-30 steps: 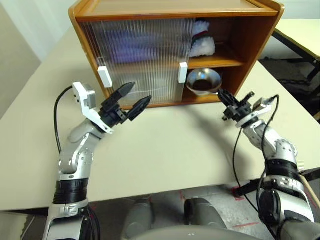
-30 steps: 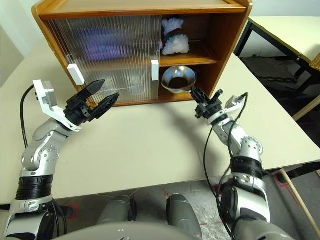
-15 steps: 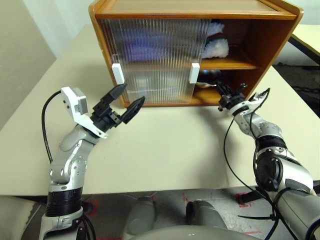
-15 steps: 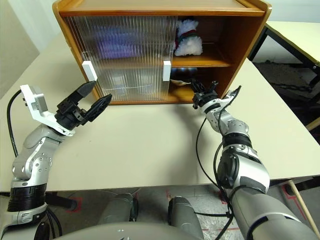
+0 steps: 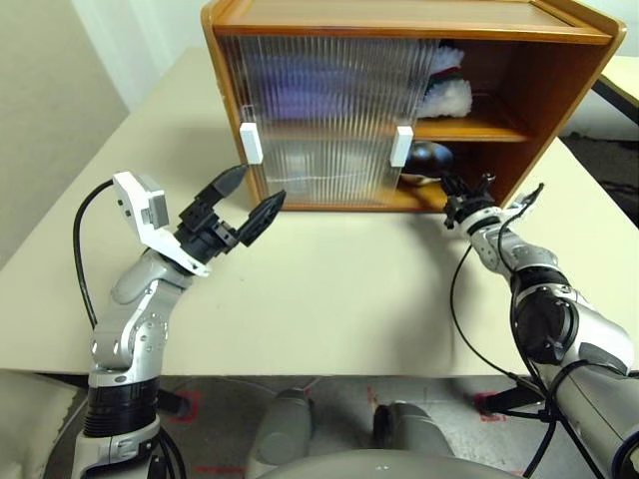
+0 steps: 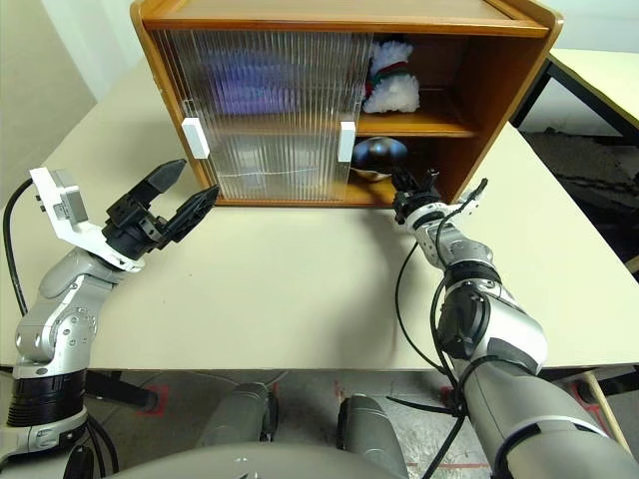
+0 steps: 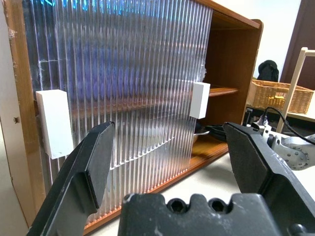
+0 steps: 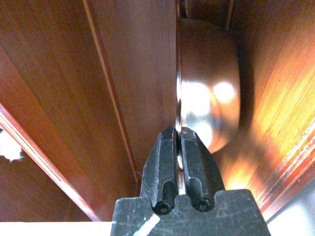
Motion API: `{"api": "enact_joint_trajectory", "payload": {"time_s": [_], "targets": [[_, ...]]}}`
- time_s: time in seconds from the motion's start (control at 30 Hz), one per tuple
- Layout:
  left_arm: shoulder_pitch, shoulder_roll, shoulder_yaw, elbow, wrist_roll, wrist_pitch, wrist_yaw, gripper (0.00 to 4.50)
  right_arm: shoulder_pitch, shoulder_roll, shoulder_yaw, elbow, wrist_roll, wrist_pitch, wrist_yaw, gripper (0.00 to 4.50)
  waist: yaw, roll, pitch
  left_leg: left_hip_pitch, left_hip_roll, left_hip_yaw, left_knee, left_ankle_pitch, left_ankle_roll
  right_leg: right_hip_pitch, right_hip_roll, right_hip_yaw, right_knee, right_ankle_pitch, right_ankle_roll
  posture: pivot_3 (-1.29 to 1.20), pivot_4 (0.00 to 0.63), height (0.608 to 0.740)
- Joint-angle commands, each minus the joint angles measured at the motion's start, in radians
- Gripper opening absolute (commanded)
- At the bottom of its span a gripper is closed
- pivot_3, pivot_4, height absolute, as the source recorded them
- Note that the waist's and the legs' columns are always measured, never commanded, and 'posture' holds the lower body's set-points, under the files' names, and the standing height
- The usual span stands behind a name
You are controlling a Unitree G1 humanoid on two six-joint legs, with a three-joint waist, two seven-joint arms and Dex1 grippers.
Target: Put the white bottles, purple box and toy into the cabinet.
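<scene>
Cabinet (image 5: 519,90): orange-brown wood with a smooth grain, boxy, one middle shelf, standing on a matte beige table (image 5: 329,289). Two ribbed translucent doors (image 5: 329,110) covered the left part; each had a white block handle (image 5: 251,142). The right bay was open.

Toy (image 6: 391,85): fluffy white plush with a red-and-green scarf, on the upper shelf in the open bay, apparently upright, partly behind the door edge.

Purple box (image 6: 250,90): a lilac blur behind the ribbed doors on the upper shelf; its long axis seemed to run side to side. Pale shapes behind the doors on the lower level were too blurred to tell as bottles. No writing could be read anywhere.

Bowl (image 6: 377,155): round polished steel, upright in the lower bay, its domed outside facing down.

Right gripper (image 6: 414,195): at the mouth of the lower bay, black fingers pinched on the bowl's thin rim, as seen in the right wrist view.

Left gripper (image 5: 245,200): above the table before the left door, fingers spread wide, holding nothing.
</scene>
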Motion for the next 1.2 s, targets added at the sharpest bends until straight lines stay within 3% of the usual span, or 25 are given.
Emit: {"api": "enact_joint_trajectory", "payload": {"time_s": [0.03, 0.2, 0.47, 0.63, 0.8, 0.97, 1.07, 1.2], "targets": [[-0.013, 0.004, -0.014, 0.007, 0.000, 0.011, -0.001, 4.50, 0.007, -0.011, -0.032, 0.016, -0.033, -0.048, -0.001, 0.03, 0.000, 0.000, 0.000, 0.000, 0.000, 0.000, 0.000, 0.000, 0.000, 0.000, 0.000, 0.000, 0.000, 0.000, 0.000, 0.26, 0.000, 0.740], [-0.026, 0.001, -0.020, 0.020, 0.002, 0.011, -0.006, 4.50, 0.002, -0.012, -0.045, 0.024, -0.076, -0.093, -0.018, 1.56, -0.002, 0.000, 0.000, 0.000, 0.000, 0.000, 0.000, 0.000, 0.000, 0.000, 0.000, 0.000, 0.000, 0.000, 0.000, 0.24, 0.000, 0.740], [-0.058, -0.024, -0.052, 0.068, 0.006, -0.003, -0.027, 4.50, 0.057, -0.029, -0.058, -0.011, -0.107, -0.074, 0.016, 4.48, -0.009, 0.001, -0.003, 0.000, 0.000, 0.000, 0.000, 0.000, 0.000, 0.000, 0.000, 0.000, 0.000, 0.000, 0.000, 0.18, 0.000, 0.740], [-0.093, -0.046, -0.072, 0.116, 0.016, -0.019, -0.049, 4.50, 0.122, -0.035, -0.064, -0.079, -0.094, -0.005, 0.030, 4.48, -0.021, 0.000, -0.006, 0.000, 0.000, 0.001, 0.002, 0.000, 0.000, 0.001, 0.000, 0.000, 0.000, 0.000, 0.000, 0.14, 0.000, 0.740], [-0.114, -0.055, -0.085, 0.155, 0.019, -0.034, -0.074, 4.50, 0.250, 0.004, -0.035, -0.332, -0.065, 0.146, 0.021, 4.48, -0.051, 0.001, -0.008, 0.000, 0.000, 0.000, 0.002, 0.000, 0.000, 0.001, 0.000, 0.001, 0.001, 0.000, 0.000, 0.11, 0.000, 0.740], [-0.131, -0.057, -0.090, 0.188, 0.020, -0.041, -0.098, 4.50, 0.521, 0.049, 0.266, -0.937, -0.178, 0.189, 0.119, 4.48, -0.085, 0.007, -0.011, 0.000, 0.000, 0.000, 0.002, 0.000, 0.000, 0.000, 0.000, 0.001, 0.004, -0.001, 0.001, 0.08, 0.000, 0.740], [-0.141, -0.057, -0.091, 0.203, 0.022, -0.043, -0.109, 4.50, 0.641, 0.018, 0.462, -1.173, -0.351, 0.042, 0.174, 3.83, -0.111, 0.007, -0.011, 0.000, 0.000, 0.000, 0.003, 0.000, 0.000, -0.001, 0.000, 0.001, 0.008, -0.005, 0.006, 0.07, 0.000, 0.740], [-0.150, -0.057, -0.092, 0.216, 0.024, -0.046, -0.117, 4.50, 0.696, -0.028, 0.623, -1.259, -0.561, -0.175, 0.214, 2.41, -0.127, 0.006, -0.010, 0.005, -0.001, 0.000, 0.004, 0.000, -0.001, 0.000, 0.000, 0.001, 0.011, -0.006, 0.004, 0.07, 0.000, 0.740]]}}
